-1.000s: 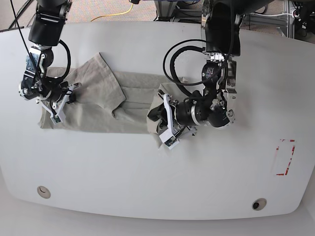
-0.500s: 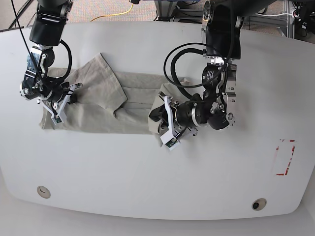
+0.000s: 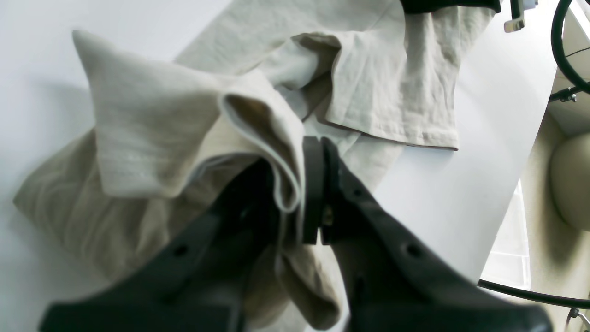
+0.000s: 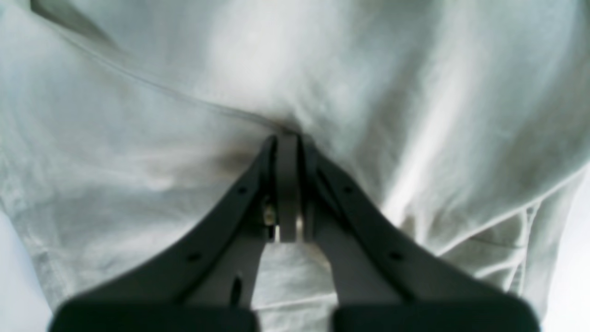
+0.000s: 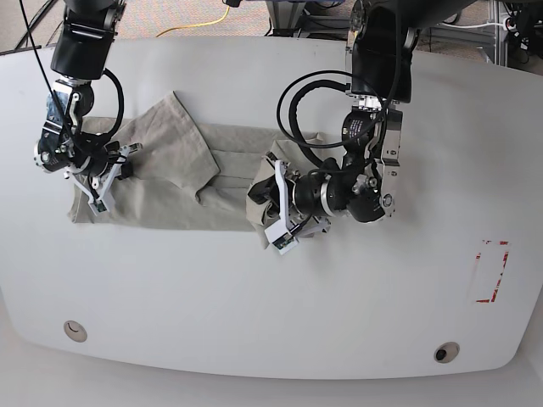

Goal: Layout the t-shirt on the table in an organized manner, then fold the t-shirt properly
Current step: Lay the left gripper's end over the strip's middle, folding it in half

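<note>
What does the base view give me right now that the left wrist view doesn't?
Only the base view shows the whole table, the red rectangle mark, both round holes and the right gripper shut on the t-shirt's far end. Only the left wrist view shows the fabric fold pinched inside the left gripper. Both show the bunched t-shirt and bare white tabletop.

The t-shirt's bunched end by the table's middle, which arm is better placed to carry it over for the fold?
Left. Its end effector is shut on that bunched end of the t-shirt; the right end effector pins the far edge.
</note>
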`<state>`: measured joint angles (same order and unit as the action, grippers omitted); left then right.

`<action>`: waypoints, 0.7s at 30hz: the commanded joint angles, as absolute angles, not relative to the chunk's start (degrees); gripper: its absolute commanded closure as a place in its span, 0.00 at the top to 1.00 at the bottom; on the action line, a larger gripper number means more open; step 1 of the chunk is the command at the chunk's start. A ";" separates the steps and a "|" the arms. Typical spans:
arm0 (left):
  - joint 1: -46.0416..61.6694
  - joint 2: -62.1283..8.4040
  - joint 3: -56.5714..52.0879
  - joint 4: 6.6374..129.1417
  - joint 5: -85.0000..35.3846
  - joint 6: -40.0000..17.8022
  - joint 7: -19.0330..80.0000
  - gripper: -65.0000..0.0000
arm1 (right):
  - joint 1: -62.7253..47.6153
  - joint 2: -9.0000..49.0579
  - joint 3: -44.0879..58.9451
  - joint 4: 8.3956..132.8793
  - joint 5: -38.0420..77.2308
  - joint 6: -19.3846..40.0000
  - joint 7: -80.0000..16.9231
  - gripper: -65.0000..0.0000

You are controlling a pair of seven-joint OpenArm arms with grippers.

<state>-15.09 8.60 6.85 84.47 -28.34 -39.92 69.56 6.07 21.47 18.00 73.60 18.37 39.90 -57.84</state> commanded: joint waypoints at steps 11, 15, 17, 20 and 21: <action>-16.57 9.00 6.90 85.14 -29.93 -40.00 68.35 0.59 | 5.67 20.70 17.63 73.27 16.57 40.00 -61.58 0.01; -17.89 9.00 6.90 85.23 -33.45 -40.00 68.53 0.75 | 5.67 20.70 17.63 73.27 16.57 40.00 -61.58 0.01; -18.59 9.00 6.90 85.23 -35.03 -40.00 68.62 0.72 | 5.67 20.62 17.63 73.27 16.57 40.00 -61.58 0.01; -20.18 9.00 6.73 85.58 -37.49 -40.00 70.02 0.69 | 5.67 20.62 17.63 73.27 16.57 40.00 -61.58 0.01; -20.70 9.00 6.64 85.58 -37.85 -40.00 70.64 0.69 | 5.67 20.62 17.63 73.27 16.57 40.00 -61.58 0.01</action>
<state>-18.11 8.54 6.81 84.40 -35.79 -39.94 70.59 6.20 20.80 18.04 73.80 18.39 39.88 -57.80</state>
